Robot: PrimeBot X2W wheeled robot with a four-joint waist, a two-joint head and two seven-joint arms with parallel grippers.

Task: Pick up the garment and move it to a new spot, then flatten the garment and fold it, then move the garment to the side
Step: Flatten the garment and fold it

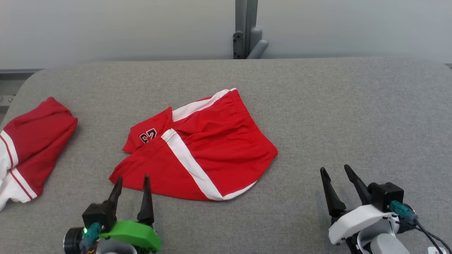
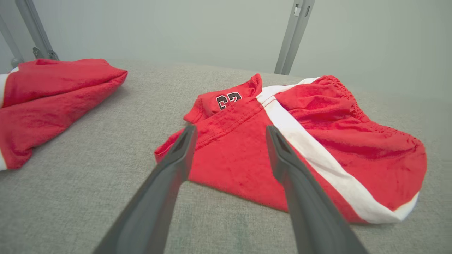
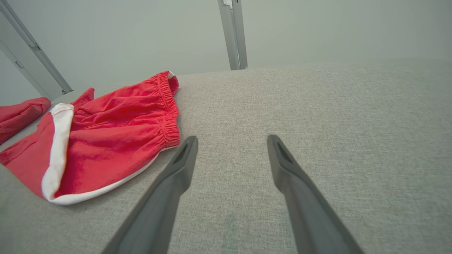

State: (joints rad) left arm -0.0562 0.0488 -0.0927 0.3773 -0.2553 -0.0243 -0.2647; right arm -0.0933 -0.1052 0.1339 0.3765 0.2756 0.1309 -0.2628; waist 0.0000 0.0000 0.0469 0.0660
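Observation:
The garment [image 1: 208, 148] is a pair of red shorts with white side stripes and a dark number print, lying folded over itself in the middle of the grey table. My left gripper [image 1: 132, 178] is open at the garment's near left corner, its fingertips over the hem with nothing between them. The left wrist view has that corner of the garment [image 2: 240, 151] between the spread fingers [image 2: 180, 151]. My right gripper [image 1: 335, 169] stands open over bare cloth to the garment's right. In the right wrist view the garment [image 3: 106, 141] lies to the left of my right gripper [image 3: 231, 139].
A second red and white garment [image 1: 31, 148] lies bunched at the table's left edge, also in the left wrist view as a red heap [image 2: 53, 95]. A grey post [image 1: 247, 31] stands behind the table's [image 1: 353, 106] far edge. Bare grey surface stretches to the right.

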